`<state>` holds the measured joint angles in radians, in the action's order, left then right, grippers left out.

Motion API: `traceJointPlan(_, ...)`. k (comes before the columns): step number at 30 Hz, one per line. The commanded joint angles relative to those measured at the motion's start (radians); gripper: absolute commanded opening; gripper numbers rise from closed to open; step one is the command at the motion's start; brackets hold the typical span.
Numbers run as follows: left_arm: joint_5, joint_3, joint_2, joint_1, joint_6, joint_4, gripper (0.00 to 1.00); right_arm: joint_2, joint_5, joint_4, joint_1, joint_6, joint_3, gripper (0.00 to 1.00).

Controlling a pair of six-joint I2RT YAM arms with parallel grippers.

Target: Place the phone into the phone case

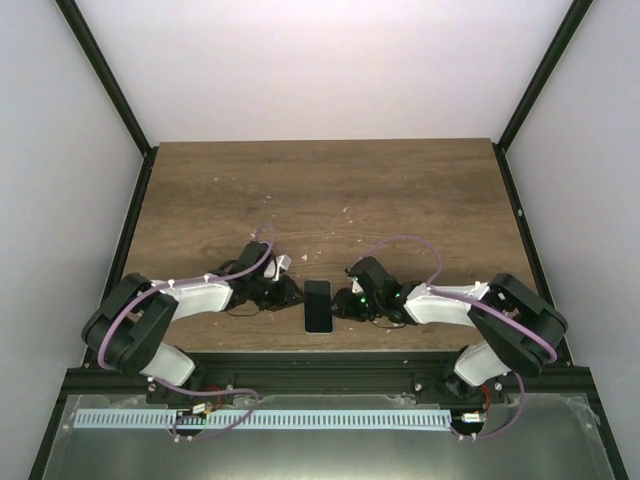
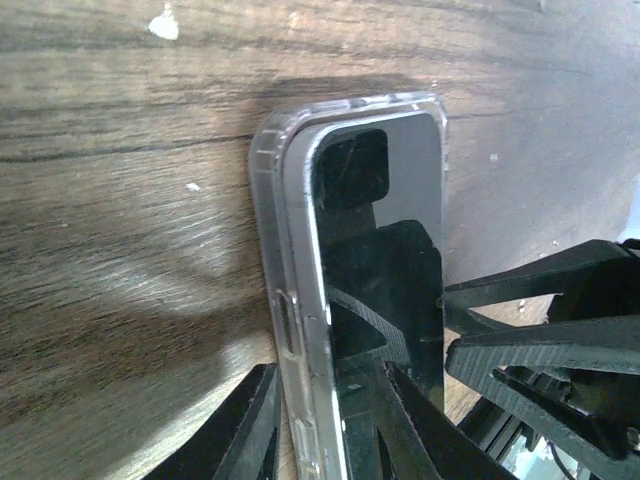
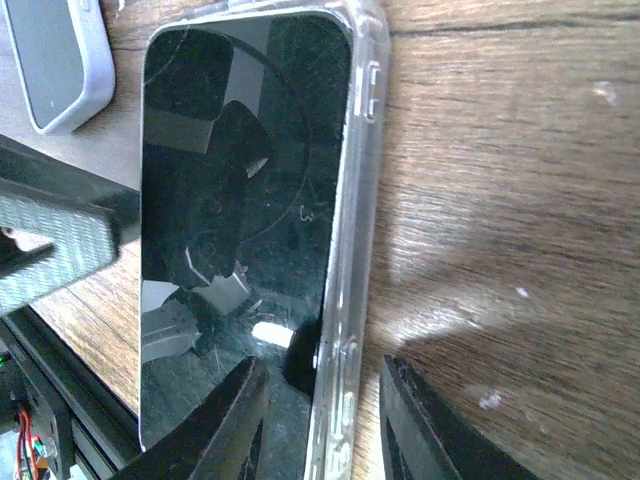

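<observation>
Left wrist: phone [image 2: 400, 190], phone case [image 2: 264, 190] cut off below.

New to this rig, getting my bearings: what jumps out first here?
A black phone lies screen-up in a clear case near the front edge of the table. The left end effector and right end effector flank it, fingers straddling its long edges.

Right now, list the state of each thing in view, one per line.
Phone: flat, screen up and dark, inside the case; fully seated or not, cannot tell.
Case: clear, lying on the table, rim around the phone.
Left gripper: open, astride one long edge of the case.
Right gripper: open, astride the other long edge.
</observation>
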<state>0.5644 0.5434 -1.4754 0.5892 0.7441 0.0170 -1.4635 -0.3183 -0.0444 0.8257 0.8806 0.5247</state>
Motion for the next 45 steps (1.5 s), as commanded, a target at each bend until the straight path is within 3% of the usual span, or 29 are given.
traceJointPlan(1,0.022,-0.015,-0.040,0.008,-0.001,-0.058,0.27,-0.032,-0.018,-0.077,-0.005,0.023,-0.009,0.32)
traceJointPlan(9,-0.061,-0.009,-0.070,0.008,-0.027,-0.037,0.16,-0.047,-0.060,-0.199,-0.015,0.066,-0.014,0.32)
traceJointPlan(16,-0.044,-0.008,-0.080,0.008,0.000,-0.074,0.13,-0.020,-0.038,-0.118,-0.017,0.015,0.006,0.32)
traceJointPlan(20,-0.032,-0.003,-0.079,0.011,0.030,-0.105,0.12,-0.016,-0.071,-0.152,-0.017,0.025,0.002,0.31)
traceJointPlan(23,-0.016,0.016,-0.085,0.013,0.041,-0.086,0.13,-0.021,-0.065,-0.191,-0.017,0.056,-0.002,0.31)
traceJointPlan(35,-0.051,-0.022,0.050,0.014,0.042,0.037,0.39,0.037,0.023,-0.192,-0.019,0.129,-0.051,0.34)
traceJointPlan(38,-0.032,-0.035,0.026,0.014,0.046,0.012,0.39,0.023,0.030,-0.183,-0.019,0.131,-0.063,0.34)
traceJointPlan(45,-0.037,-0.056,0.003,0.015,0.048,-0.027,0.27,-0.041,-0.008,-0.240,-0.019,0.143,-0.071,0.37)
